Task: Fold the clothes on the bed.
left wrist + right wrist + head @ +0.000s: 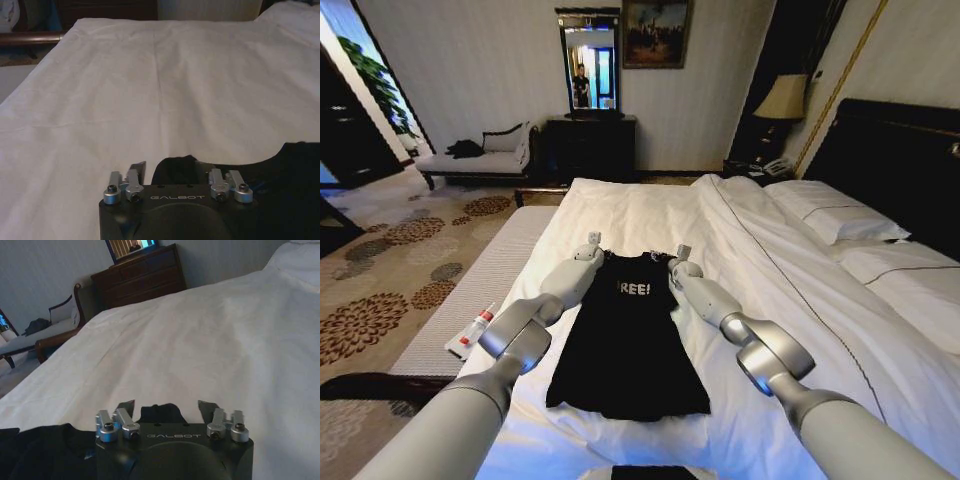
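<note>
Risk is sitting at the shoulders right now. Both arms are reaching out across the bed (790,300), and the black T-shirt (630,350) is lying flat on the white duvet (650,210) in the middle of the head view, hem toward the robot at 6 o'clock, collar pointing to 12 o'clock, with the white lettering showing across the chest.

The left gripper (592,243) is hovering at the shirt's 11 o'clock corner and the right gripper (682,255) at its 1 o'clock corner. In the left wrist view the left gripper (170,167) is standing with fingers apart, a fold of black cloth lying between them but not pinched. The right gripper (167,407) is showing the same in its own view: fingers spread, a dark bump of fabric in the gap, nothing clamped.

Judging from this, the shirt has just been let go, and several things could be going wrong in any further grasp:

- Closing too deep would be catching the duvet along with the shirt, since the cloth is lying directly on soft white bedding.
- Closing too shallow would be nipping only the top layer, so the back panel would be staying behind and the fold bunching.
- One side gripping and the other missing would be dragging the shirt askew.

A small tube (472,333) is lying on the bench at 9 o'clock, well apart from the work.
</note>
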Tool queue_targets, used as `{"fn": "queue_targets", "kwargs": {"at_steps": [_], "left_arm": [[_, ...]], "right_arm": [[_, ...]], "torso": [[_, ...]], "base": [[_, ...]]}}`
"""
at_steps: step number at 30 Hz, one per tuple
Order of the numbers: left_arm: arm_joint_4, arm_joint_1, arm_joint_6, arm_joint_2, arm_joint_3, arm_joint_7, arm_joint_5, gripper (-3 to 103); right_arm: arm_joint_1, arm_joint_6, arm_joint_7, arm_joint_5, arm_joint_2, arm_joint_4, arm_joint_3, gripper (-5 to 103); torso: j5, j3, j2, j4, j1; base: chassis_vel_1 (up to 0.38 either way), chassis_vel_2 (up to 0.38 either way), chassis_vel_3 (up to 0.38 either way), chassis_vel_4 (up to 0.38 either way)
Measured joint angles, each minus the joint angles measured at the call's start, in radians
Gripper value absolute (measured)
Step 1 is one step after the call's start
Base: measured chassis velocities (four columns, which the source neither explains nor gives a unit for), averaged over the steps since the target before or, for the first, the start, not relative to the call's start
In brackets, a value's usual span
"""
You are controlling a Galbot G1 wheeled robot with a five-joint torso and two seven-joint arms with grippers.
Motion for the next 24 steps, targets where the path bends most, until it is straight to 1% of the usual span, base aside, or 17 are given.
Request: {"fn": "queue_targets", "kwargs": {"at_steps": [2,3,4,7,8,9,10,13,14,15,18,19,20,21,22,23,24], "left_arm": [[-0.065,0.02,0.001,0.029,0.014,-0.025,-0.041,70],[-0.099,0.034,0.0,0.047,0.02,-0.045,-0.057,70],[-0.099,0.034,0.0,0.047,0.02,-0.045,-0.057,70],[-0.23,0.082,-0.011,0.139,0.048,-0.103,-0.123,87],[-0.274,0.1,-0.015,0.176,0.054,-0.116,-0.145,92],[-0.274,0.1,-0.015,0.176,0.054,-0.116,-0.145,92],[-0.325,0.121,-0.017,0.216,0.059,-0.128,-0.169,97],[-0.491,0.191,-0.016,0.328,0.063,-0.156,-0.215,100],[-0.491,0.191,-0.016,0.328,0.063,-0.156,-0.215,100],[-0.57,0.234,-0.012,0.372,0.053,-0.171,-0.229,100],[-0.728,0.327,-0.007,0.448,-0.003,-0.194,-0.26,100],[-0.728,0.327,-0.007,0.448,-0.003,-0.194,-0.26,100],[-0.8,0.37,-0.006,0.48,-0.025,-0.199,-0.272,100],[-0.8,0.37,-0.006,0.48,-0.025,-0.199,-0.272,100],[-0.895,0.432,-0.005,0.527,-0.061,-0.199,-0.283,100],[-0.99,0.515,-0.004,0.59,-0.113,-0.198,-0.284,100],[-1.043,0.575,-0.001,0.629,-0.15,-0.194,-0.28,100]], "right_arm": [[-0.023,-0.023,0.038,0.029,-0.036,0.089,-0.009,78],[-0.039,-0.033,0.055,0.043,-0.057,0.142,-0.01,84],[-0.039,-0.033,0.055,0.043,-0.057,0.142,-0.01,84],[-0.102,-0.055,0.097,0.086,-0.142,0.298,0.005,97],[-0.123,-0.057,0.111,0.095,-0.173,0.334,0.012,97],[-0.123,-0.057,0.111,0.095,-0.173,0.334,0.012,97],[-0.144,-0.058,0.123,0.103,-0.206,0.365,0.021,99],[-0.22,-0.059,0.153,0.132,-0.305,0.471,0.051,100],[-0.22,-0.059,0.153,0.132,-0.305,0.471,0.051,100],[-0.259,-0.063,0.163,0.15,-0.347,0.527,0.07,100],[-0.336,-0.07,0.187,0.178,-0.407,0.655,0.116,100],[-0.336,-0.07,0.187,0.178,-0.407,0.655,0.116,100],[-0.367,-0.071,0.2,0.184,-0.424,0.704,0.137,100],[-0.367,-0.071,0.2,0.184,-0.424,0.704,0.137,100],[-0.415,-0.072,0.222,0.189,-0.447,0.773,0.173,100],[-0.472,-0.073,0.242,0.194,-0.468,0.837,0.218,100],[-0.513,-0.074,0.244,0.193,-0.482,0.88,0.25,100]], "torso": [[0.0001,0.0,0.0,0.0,0.0],[0.0,0.0,0.0,-0.0001,0.0],[0.0,0.0,0.0,-0.0001,0.0],[0.0,0.0,0.0,0.0002,0.0],[0.0,0.0,0.0,0.0002,0.0],[0.0,0.0,0.0,0.0002,0.0],[-0.0001,0.0,0.0,0.0002,0.0],[0.0001,0.0,0.0,-0.0002,0.0],[0.0001,0.0,0.0,-0.0002,0.0],[0.0,0.0,0.0,-0.0003,0.0],[0.0,0.0,0.0,-0.0005,0.0],[0.0,0.0,0.0,-0.0005,0.0],[0.0,0.0,0.0,0.0,0.0],[0.0,0.0,0.0,0.0,0.0],[-0.0007,0.0,0.0,0.0002,0.0],[-0.0001,0.0,0.0,-0.0002,0.0],[0.0007,0.0,0.0,-0.0001,0.0]], "base": [[0.0,0.0,0.0,0.0],[0.0,0.0,0.0,0.0],[0.0,0.0,0.0,0.0],[0.0,0.0,0.0,0.0],[0.0,0.0,0.0,0.0],[0.0,0.0,0.0,0.0],[0.0,0.0,0.0,0.0],[0.0,0.0,0.0,0.0],[0.0,0.0,0.0,0.0],[0.0,0.0,0.0,0.0],[0.0,0.0,0.0,0.0],[0.0,0.0,0.0,0.0],[0.0,0.0,0.0,0.0],[0.0,0.0,0.0,0.0],[0.0,0.0,0.0,0.0],[0.0,0.0,0.0,0.0],[0.0,0.0,0.0,0.0]]}}
